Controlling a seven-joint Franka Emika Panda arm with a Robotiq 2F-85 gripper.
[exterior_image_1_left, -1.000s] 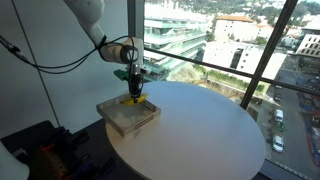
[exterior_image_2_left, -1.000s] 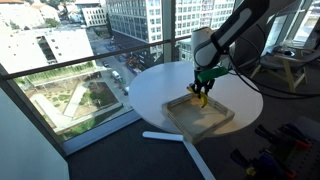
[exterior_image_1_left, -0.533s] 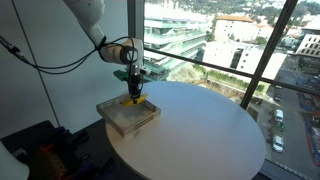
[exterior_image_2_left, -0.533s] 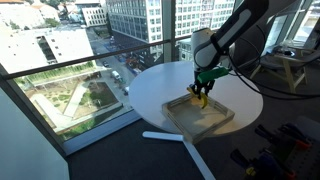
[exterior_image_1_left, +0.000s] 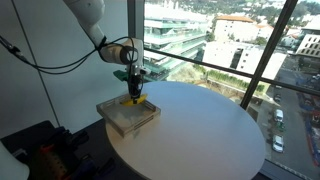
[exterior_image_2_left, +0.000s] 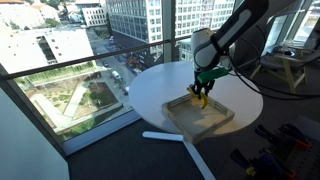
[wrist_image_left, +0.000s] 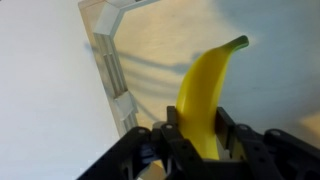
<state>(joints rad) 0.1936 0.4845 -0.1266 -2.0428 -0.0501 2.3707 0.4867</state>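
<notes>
My gripper (exterior_image_1_left: 134, 88) is shut on a yellow banana (wrist_image_left: 206, 96) and holds it level just over a shallow wooden tray (exterior_image_1_left: 128, 117) on the round white table (exterior_image_1_left: 200, 135). In the wrist view the banana's tip points away from me over the tray's floor, with the tray's wooden wall (wrist_image_left: 112, 70) to its left. In an exterior view the gripper (exterior_image_2_left: 201, 90) hangs over the far part of the tray (exterior_image_2_left: 200, 116), the banana (exterior_image_2_left: 200, 94) showing below the fingers.
The tray lies at the table's edge away from the windows. Large windows (exterior_image_1_left: 230, 40) ring the table, with a city view beyond. A white table-base leg (exterior_image_2_left: 165, 136) lies on the floor. Dark equipment (exterior_image_1_left: 45, 155) stands beside the table.
</notes>
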